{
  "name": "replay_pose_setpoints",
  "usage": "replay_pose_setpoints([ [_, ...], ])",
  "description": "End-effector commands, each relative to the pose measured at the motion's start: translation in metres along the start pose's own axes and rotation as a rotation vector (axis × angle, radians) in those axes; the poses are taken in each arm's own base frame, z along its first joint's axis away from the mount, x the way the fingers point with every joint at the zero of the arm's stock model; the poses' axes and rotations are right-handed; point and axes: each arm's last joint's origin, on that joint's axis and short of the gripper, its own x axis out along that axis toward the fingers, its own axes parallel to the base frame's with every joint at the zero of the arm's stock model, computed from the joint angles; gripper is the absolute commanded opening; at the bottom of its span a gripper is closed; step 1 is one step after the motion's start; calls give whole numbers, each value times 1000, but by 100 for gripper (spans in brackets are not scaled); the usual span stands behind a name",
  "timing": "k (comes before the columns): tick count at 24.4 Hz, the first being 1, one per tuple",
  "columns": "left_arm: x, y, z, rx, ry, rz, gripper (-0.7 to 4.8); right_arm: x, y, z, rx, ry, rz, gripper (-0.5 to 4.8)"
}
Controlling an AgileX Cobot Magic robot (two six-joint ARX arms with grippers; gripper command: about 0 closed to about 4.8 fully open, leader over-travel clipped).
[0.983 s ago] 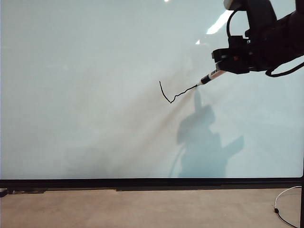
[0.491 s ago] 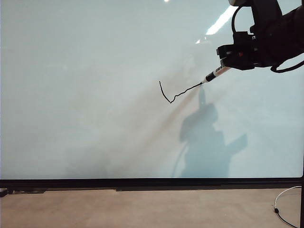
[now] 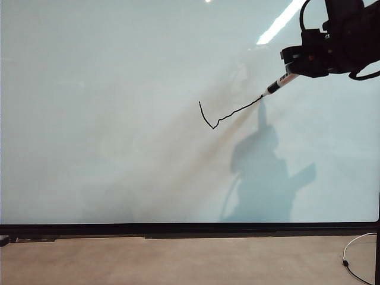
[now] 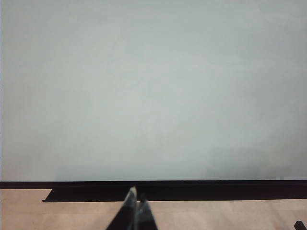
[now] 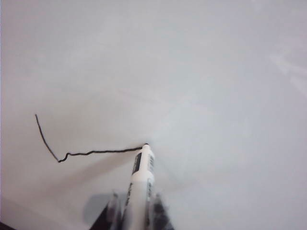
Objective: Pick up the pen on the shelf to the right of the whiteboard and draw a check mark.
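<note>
Drawing the long rising stroke of the check mark (image 3: 228, 113) is the step I judge to be in hand. My right gripper (image 3: 295, 66) is clenched on the pen (image 3: 279, 84), holding it by the white barrel with the black end and tip pointing down and away from the gripper toward the whiteboard (image 3: 119, 89). In the right wrist view the pen (image 5: 140, 179) runs out from between my fingers and its tip sits right at the end of the check mark (image 5: 86, 148), touching the whiteboard (image 5: 216, 72) as far as I can tell.

Taking the check mark as my landmark: the pen tip is at its upper right end, my right gripper is just beyond that, further up and to the right, and the bottom frame of the whiteboard lies well below it. The short left stroke and the wobbly right stroke already meet at a low point.

My left gripper (image 4: 135, 211) is out of sight in the exterior view, its own camera facing the board's lower frame; its fingertips look pressed together and hold nothing.

Next, I reckon the stroke is nearly long enough. The move calls for a steady grip, light even pressure, then lifting the tip cleanly off the board so no stray tail smears.
</note>
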Motion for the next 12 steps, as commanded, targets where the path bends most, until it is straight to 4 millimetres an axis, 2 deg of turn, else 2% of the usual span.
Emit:
replay_pose_setpoints([
  [1,0,0,2,4,-14,-1,-4,-3,-7,8,-7,-38,-41,-8],
  [12,0,0,2,4,-14,-1,-4,-7,-2,8,3,-6,-24,-8],
])
